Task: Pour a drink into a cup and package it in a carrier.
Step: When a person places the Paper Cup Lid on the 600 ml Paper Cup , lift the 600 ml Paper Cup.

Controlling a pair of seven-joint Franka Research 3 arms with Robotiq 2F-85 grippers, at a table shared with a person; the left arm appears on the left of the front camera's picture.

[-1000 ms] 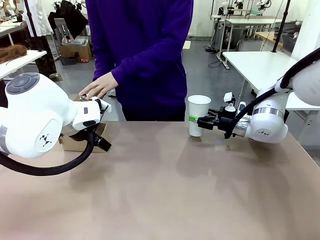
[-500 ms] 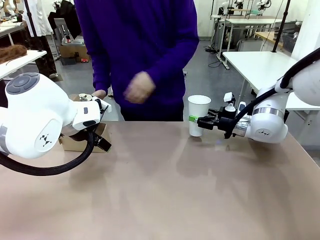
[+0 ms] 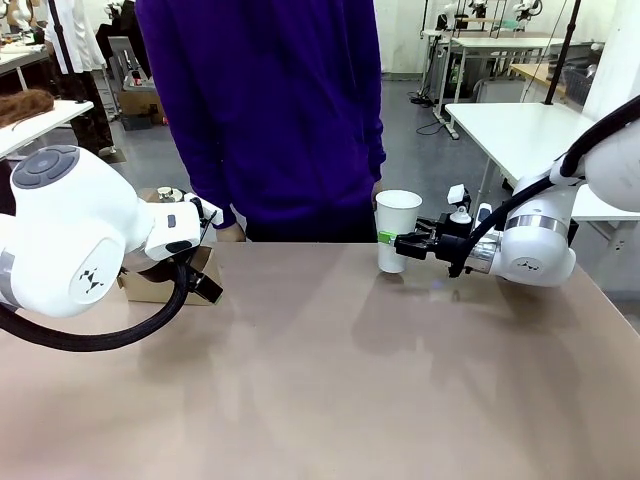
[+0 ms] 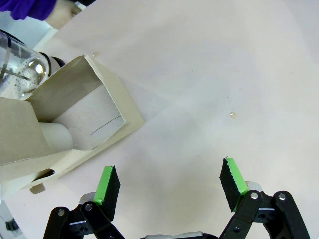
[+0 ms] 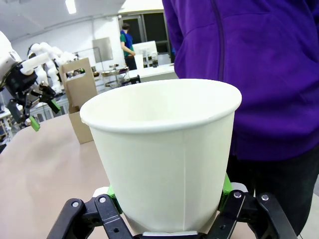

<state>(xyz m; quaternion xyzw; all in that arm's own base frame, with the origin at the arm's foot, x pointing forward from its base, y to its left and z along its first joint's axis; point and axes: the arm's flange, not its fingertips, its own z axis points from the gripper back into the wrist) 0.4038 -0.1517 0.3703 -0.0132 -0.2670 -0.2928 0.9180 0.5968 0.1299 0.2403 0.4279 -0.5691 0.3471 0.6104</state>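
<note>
The tall white paper cup [image 3: 398, 228] stands upright, long axis vertical and mouth up (wider rim well above the fingers). It sits between the pads of the right gripper [image 3: 388, 238], which is clamped on its lower wall. Since a second ago the person's hand [image 4: 62, 11] has left the glass pot [image 4: 17, 69] and dropped; the cup and arms have not shifted. The left gripper [image 4: 171, 179] is spread wide and holds nothing, with the cardboard carrier [image 4: 94, 112] ahead of its left finger.
</note>
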